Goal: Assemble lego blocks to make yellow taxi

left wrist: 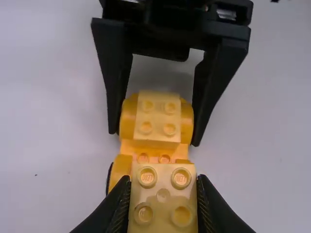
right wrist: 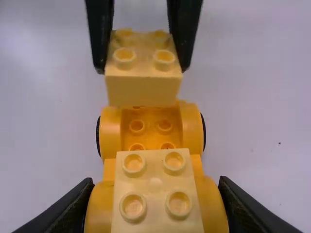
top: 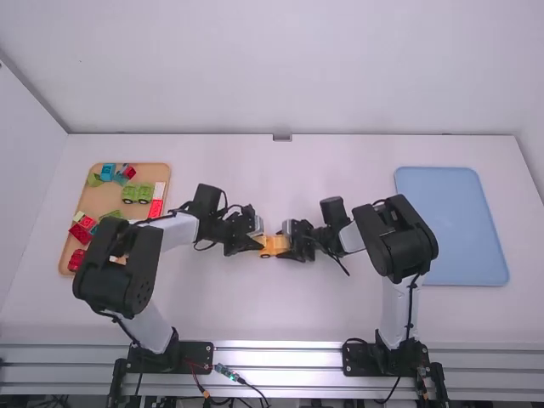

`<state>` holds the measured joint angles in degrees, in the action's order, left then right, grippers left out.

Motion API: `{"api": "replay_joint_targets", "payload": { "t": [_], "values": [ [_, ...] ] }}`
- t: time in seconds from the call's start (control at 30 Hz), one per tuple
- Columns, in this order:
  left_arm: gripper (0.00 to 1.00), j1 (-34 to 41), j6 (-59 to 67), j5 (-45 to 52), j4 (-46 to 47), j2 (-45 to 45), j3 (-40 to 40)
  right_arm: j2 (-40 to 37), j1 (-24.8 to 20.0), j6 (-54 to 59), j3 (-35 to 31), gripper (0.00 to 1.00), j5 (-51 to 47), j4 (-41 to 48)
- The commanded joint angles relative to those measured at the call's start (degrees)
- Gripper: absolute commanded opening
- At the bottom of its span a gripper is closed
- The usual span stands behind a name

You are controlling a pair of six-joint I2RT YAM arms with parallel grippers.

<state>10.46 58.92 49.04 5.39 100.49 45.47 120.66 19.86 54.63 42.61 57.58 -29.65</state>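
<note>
My left gripper (top: 256, 241) and right gripper (top: 291, 243) face each other over the table's middle, with the orange-yellow car base (top: 274, 246) between them. In the left wrist view, the left gripper (left wrist: 163, 182) is shut on a pale yellow block (left wrist: 164, 196). Seen from the right wrist, that block (right wrist: 143, 90) hangs over the far end of the car base (right wrist: 111, 133), whose studs show below it. The right gripper (right wrist: 155, 187) is shut on the near end of the base, where another pale yellow block (right wrist: 155, 194) sits on top between the wheel arches.
A wooden tray (top: 157, 172) with several red, green and blue pieces lies at the far left, partly behind the left arm. A blue tray (top: 459, 225) is on the right side of the table, beside the right arm.
</note>
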Motion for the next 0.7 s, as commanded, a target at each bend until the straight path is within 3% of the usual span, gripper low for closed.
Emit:
{"api": "replay_joint_targets", "payload": {
  "t": [0.0, 0.3, 0.67],
  "values": [
    [0.02, 0.0, -0.8, 2.1, 0.1, -0.2, 0.9, 1.1, 0.1, 1.1, -1.0, 0.57, 0.0, 0.0],
    [0.02, 0.5, 0.1, 2.5, -0.7, 0.3, 0.6, 1.1, 2.6, 0.7, 0.0, 0.52, -2.1, 0.8],
    [0.02, 0.8, -1.7, 2.5, -6.9, 0.3, -3.7, 1.1, 2.2, -2.4, 0.7, 0.5, -2.6, 1.6]
  ]
}}
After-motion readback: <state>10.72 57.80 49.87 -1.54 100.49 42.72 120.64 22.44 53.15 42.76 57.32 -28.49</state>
